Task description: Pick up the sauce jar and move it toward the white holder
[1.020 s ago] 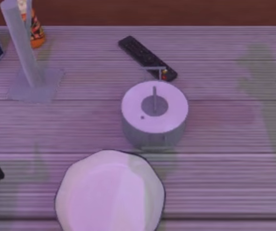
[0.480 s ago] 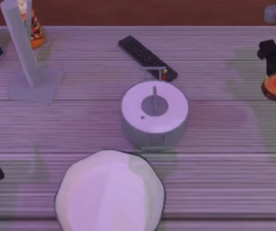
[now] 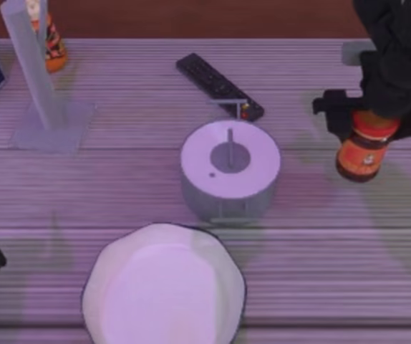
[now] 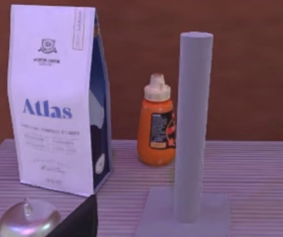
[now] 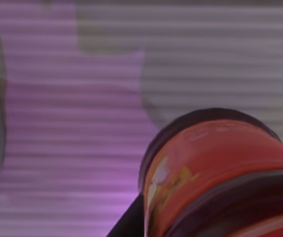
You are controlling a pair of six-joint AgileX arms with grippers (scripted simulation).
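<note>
Toward the table's right edge our right gripper (image 3: 366,115) is clenched on the sauce jar (image 3: 361,150), apart from the white holder (image 3: 230,169) at the left. Only our left wrist view shows a white bag (image 4: 60,98) reading "Atlas"; our left gripper's state we cannot tell

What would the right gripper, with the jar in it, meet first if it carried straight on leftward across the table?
Most likely the grey lidded pot: it lies next in line left of the right gripper and the sauce jar. The jar's height above the table is unclear, so it might pass over.
</note>
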